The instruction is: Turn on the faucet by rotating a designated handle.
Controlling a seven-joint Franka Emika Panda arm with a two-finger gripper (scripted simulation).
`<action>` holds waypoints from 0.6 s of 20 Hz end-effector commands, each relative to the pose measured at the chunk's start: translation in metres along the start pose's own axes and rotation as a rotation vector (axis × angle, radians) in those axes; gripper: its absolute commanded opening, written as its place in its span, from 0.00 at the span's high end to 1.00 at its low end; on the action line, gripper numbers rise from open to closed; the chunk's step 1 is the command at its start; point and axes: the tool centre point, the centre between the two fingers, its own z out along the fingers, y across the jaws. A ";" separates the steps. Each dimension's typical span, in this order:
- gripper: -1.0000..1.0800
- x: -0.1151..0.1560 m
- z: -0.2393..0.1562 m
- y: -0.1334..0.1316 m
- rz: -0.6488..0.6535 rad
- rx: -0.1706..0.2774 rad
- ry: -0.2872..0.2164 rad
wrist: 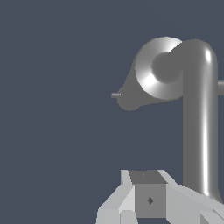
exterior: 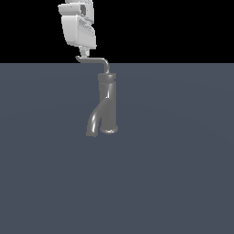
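Nearest the lens in the wrist view is the gripper (wrist: 151, 197), a pale grey blocky shape at the edge of the picture with a darker square face at its middle. Its fingers show here down to their tips, but whether the jaws are spread or pressed together cannot be told from this view. Just beside it, the handle (wrist: 200, 118) runs as a long glossy grey rod from the gripper's side away to a rounded bend. There it meets the faucet (wrist: 153, 74), seen from above as a bright ringed top with a darker centre. A darker grey lobe sticks out from the faucet's side over the flat blue-grey floor (wrist: 57, 109).

In the exterior view the faucet (exterior: 108, 103) stands upright on the blue-grey floor (exterior: 173, 173), a little toward the exterior view's left of centre. Its curved spout bends down toward the exterior view's left, ending near the base. The thin handle (exterior: 93, 60) rises from the top and reaches toward the exterior view's left, ending in a small upturned tip. The white gripper (exterior: 87, 49) hangs directly above that tip, its lower end at or touching the rod. The fingers are too small to separate, so its opening cannot be told, and no grasp is visible.
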 end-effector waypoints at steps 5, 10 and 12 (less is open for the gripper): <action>1.00 -0.001 0.000 0.016 0.000 0.000 0.000; 1.00 -0.002 0.000 0.028 0.000 0.000 0.000; 1.00 -0.002 0.000 0.033 0.000 0.000 0.000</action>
